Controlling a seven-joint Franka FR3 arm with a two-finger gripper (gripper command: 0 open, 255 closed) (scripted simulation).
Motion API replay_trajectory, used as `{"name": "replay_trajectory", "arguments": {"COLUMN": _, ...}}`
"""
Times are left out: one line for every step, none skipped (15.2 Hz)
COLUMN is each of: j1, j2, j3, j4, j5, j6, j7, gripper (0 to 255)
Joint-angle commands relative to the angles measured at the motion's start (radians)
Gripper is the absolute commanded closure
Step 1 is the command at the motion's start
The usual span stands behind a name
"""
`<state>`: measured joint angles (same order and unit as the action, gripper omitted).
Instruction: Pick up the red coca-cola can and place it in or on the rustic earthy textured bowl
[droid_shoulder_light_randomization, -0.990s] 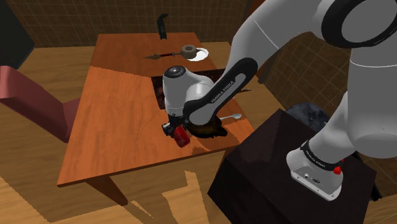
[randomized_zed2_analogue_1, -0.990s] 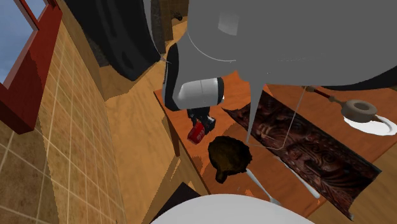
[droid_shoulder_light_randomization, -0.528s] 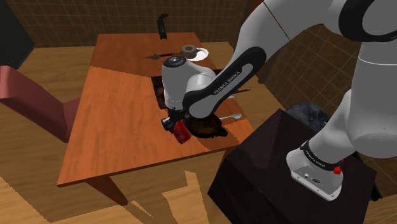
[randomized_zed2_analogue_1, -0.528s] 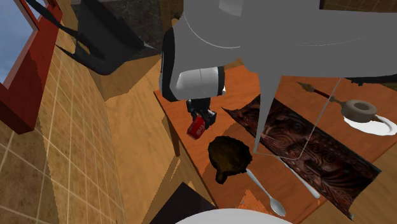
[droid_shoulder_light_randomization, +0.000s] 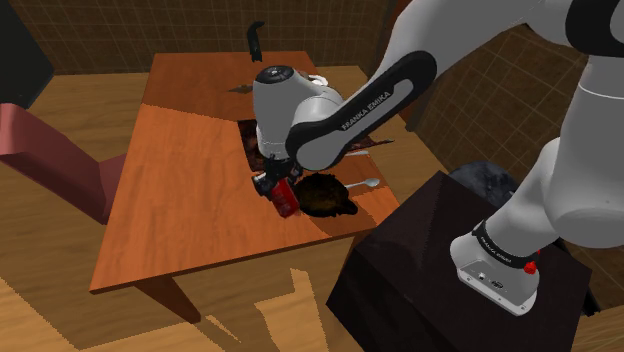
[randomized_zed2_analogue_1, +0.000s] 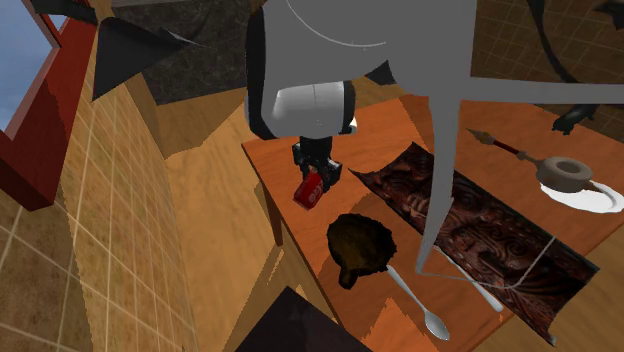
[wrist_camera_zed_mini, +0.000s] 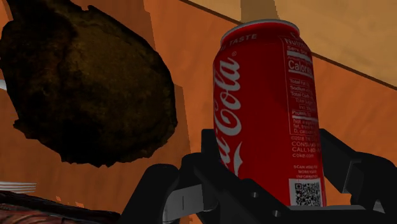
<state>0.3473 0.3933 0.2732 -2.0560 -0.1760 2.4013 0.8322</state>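
Note:
My black gripper (droid_shoulder_light_randomization: 276, 184) is shut on the red Coca-Cola can (droid_shoulder_light_randomization: 283, 196), which hangs tilted above the wooden table (droid_shoulder_light_randomization: 170, 190). In the second exterior view the can (randomized_zed2_analogue_1: 310, 188) is lifted off the table beside my gripper (randomized_zed2_analogue_1: 318, 170), up and to the left of the dark brown rough bowl (randomized_zed2_analogue_1: 360, 243). The wrist view has the can (wrist_camera_zed_mini: 267, 114) clasped between my fingers (wrist_camera_zed_mini: 191, 184), with the bowl (wrist_camera_zed_mini: 83, 89) lying beyond and to one side. In the shoulder view the bowl (droid_shoulder_light_randomization: 325, 195) sits just right of the can, near the table's front edge.
A spoon (randomized_zed2_analogue_1: 418, 305) lies by the bowl. A dark patterned mat (randomized_zed2_analogue_1: 470, 225) covers the table's middle. A white plate with a brown ring (randomized_zed2_analogue_1: 572, 180) sits farther back. A red chair (droid_shoulder_light_randomization: 50, 160) stands at the shoulder view's left, my dark stand (droid_shoulder_light_randomization: 440, 280) at lower right.
The gripper has risen with the can, lifting it higher above the table. The arm's forearm swung upward. The bowl and spoon have not moved.

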Motion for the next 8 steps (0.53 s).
{"name": "replay_trajectory", "arguments": {"j1": -0.003, "j2": -0.021, "j3": 0.005, "j4": 0.001, "j5": 0.009, "j6": -0.021, "j7": -0.005, "gripper": 255}}
{"name": "replay_trajectory", "arguments": {"j1": -0.005, "j2": -0.031, "j3": 0.008, "j4": 0.002, "j5": 0.014, "j6": -0.032, "j7": -0.008, "gripper": 255}}
{"name": "replay_trajectory", "arguments": {"j1": -0.007, "j2": -0.04, "j3": 0.01, "j4": 0.004, "j5": 0.018, "j6": -0.042, "j7": -0.011, "gripper": 255}}
{"name": "replay_trajectory", "arguments": {"j1": -0.008, "j2": -0.05, "j3": 0.012, "j4": 0.006, "j5": 0.022, "j6": -0.053, "j7": -0.014, "gripper": 255}}
{"name": "replay_trajectory", "arguments": {"j1": -0.009, "j2": -0.059, "j3": 0.014, "j4": 0.007, "j5": 0.026, "j6": -0.064, "j7": -0.017, "gripper": 255}}
{"name": "replay_trajectory", "arguments": {"j1": -0.026, "j2": -0.083, "j3": 0.012, "j4": -0.027, "j5": 0.034, "j6": -0.052, "j7": -0.038, "gripper": 255}}
{"name": "replay_trajectory", "arguments": {"j1": -0.043, "j2": -0.106, "j3": 0.009, "j4": -0.06, "j5": 0.042, "j6": -0.041, "j7": -0.061, "gripper": 255}}
{"name": "replay_trajectory", "arguments": {"j1": -0.059, "j2": -0.13, "j3": 0.006, "j4": -0.091, "j5": 0.05, "j6": -0.03, "j7": -0.083, "gripper": 255}}
